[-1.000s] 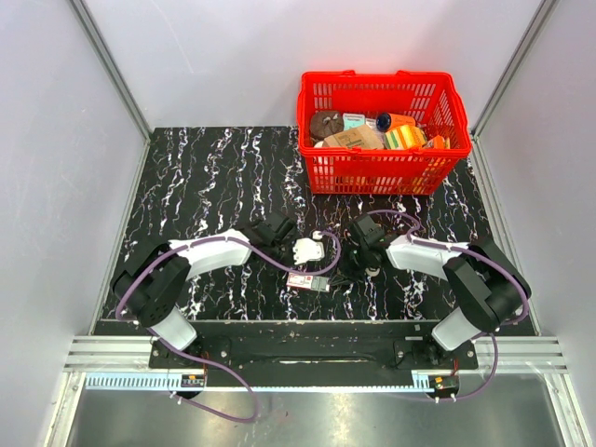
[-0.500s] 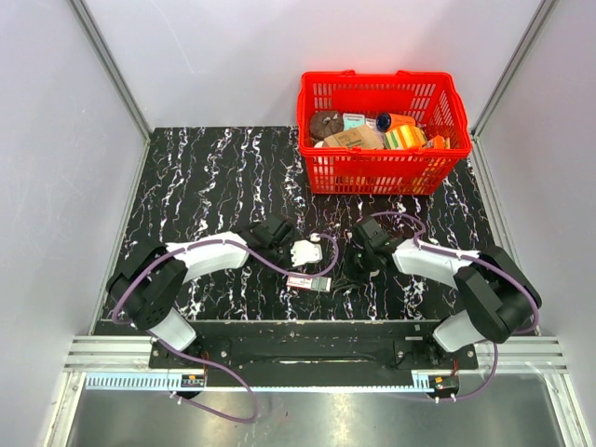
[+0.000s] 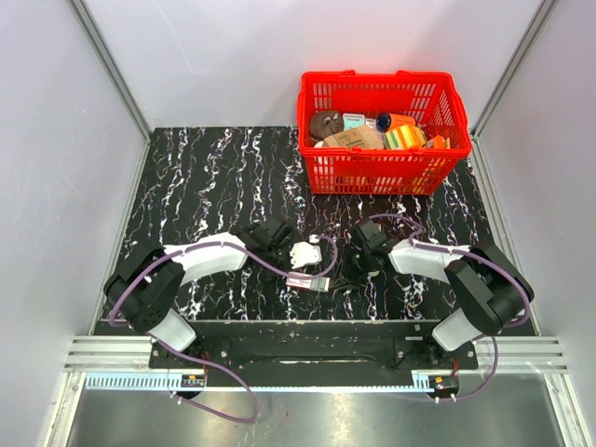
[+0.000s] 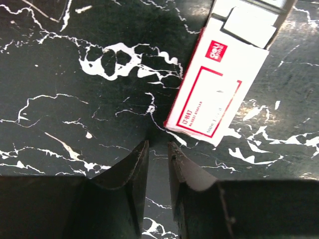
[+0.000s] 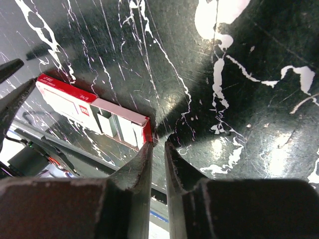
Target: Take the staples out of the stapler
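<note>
Top view: both grippers, left and right, nearly pressed together and empty, flank the staple box at lower centre; next, find the stapler.

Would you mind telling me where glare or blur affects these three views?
Right wrist view: bright glare patches sit on the glossy tabletop, and the end effector fingers look soft up close. Left wrist view: soft glare sits on the tabletop at the right, the staple box print is mostly sharp, the small text unreadable. Top external view: sharp, with mild reflections near the red basket.
</note>
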You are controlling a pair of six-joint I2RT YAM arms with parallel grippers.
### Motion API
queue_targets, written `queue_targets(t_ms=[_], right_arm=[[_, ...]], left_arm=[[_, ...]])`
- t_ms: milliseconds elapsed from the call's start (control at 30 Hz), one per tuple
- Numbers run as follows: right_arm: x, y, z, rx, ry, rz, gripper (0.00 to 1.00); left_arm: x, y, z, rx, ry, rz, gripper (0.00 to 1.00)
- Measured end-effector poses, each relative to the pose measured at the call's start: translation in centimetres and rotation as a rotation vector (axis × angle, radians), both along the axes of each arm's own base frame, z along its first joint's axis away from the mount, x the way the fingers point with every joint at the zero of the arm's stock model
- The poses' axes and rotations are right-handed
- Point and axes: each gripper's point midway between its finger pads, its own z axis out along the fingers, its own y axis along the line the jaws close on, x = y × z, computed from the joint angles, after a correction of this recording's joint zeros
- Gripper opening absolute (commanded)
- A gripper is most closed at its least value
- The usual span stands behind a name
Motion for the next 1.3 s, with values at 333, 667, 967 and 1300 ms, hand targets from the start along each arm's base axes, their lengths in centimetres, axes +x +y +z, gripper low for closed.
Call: queue_targets(t_ms=[333, 667, 967, 1300], right_arm=[[0.1, 0.2, 0.0, 0.009, 0.004, -0.004, 0.19], [0.6, 0.9, 0.0, 0.016, 0.011, 0.005, 0.18], [1.4, 2.4, 0.1, 0.020, 0.005, 0.027, 0.18], [2.2, 3.9, 0.6, 0.030, -0.011, 0.051, 0.18]], left_arm=[[-1.3, 0.0, 0.0, 0.001, 0.024, -0.013, 0.27], [-1.7, -0.3, -0.1, 0.001, 0.026, -0.025, 0.27], [-1.8, -0.6, -0.1, -0.001, 0.020, -0.041, 0.27], [-1.9, -0.7, -0.1, -0.001, 0.019, -0.046, 0.27]])
